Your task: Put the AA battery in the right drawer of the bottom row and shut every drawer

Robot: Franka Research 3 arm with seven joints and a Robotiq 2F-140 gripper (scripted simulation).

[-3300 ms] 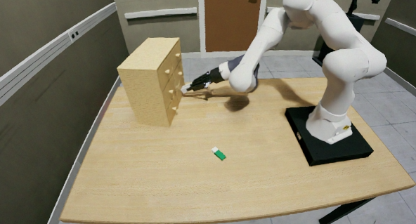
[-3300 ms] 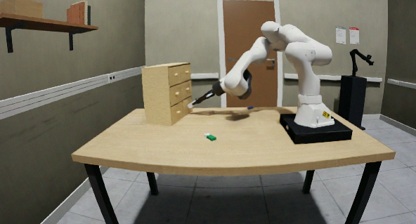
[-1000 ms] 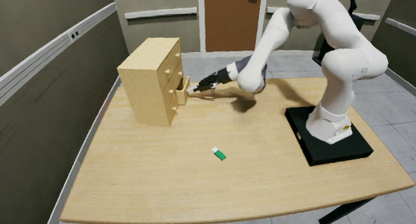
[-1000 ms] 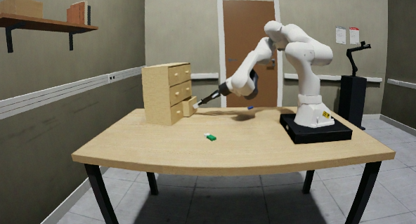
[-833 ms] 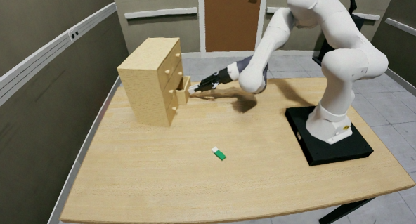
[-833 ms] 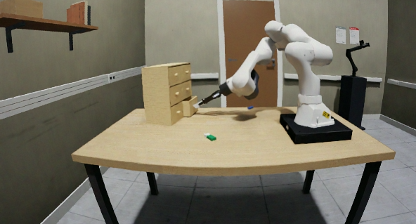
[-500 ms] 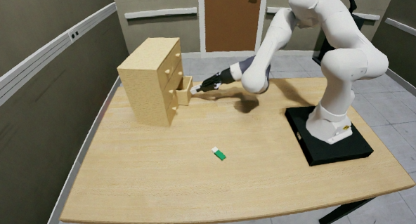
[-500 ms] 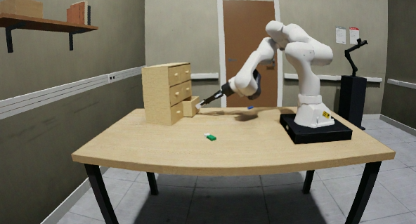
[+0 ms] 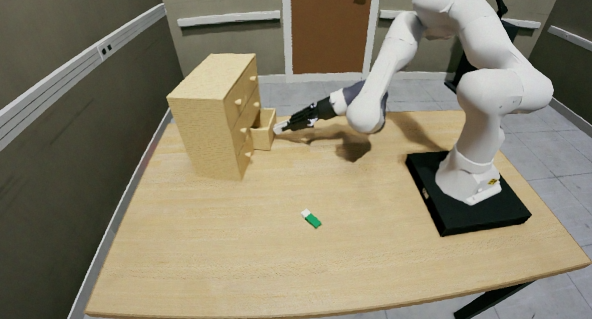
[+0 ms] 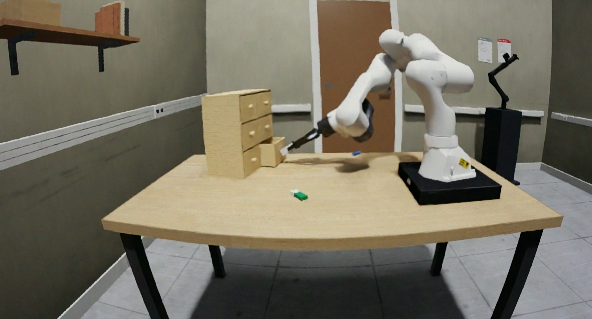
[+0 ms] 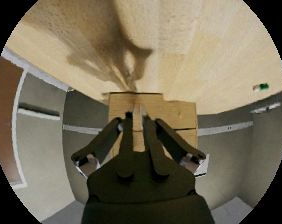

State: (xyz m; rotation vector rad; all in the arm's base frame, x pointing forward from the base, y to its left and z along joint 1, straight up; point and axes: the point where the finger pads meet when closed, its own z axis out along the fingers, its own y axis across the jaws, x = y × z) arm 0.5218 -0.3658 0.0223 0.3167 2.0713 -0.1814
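The gripper (image 9: 280, 127), clenched on the hidden knob, holds the chest's (image 9: 210, 100) bottom-right drawer (image 9: 264, 129) partly open to receive the AA battery, apparently either the green-and-white piece (image 9: 311, 218) or the blue one (image 10: 356, 153) lying on the table (image 9: 350, 265).

The top camera hangs high off the table's (image 9: 350, 265) near edge, looking down toward the door (image 9: 327, 30) behind the gripper (image 9: 281, 127). The exterior camera stands farther back above table height, facing that same door (image 10: 352, 70). Both share the chest (image 9: 215, 110) beside the gripper and the arm's base. The wrist camera rides close behind the fingers, facing the chest (image 11: 168, 112).
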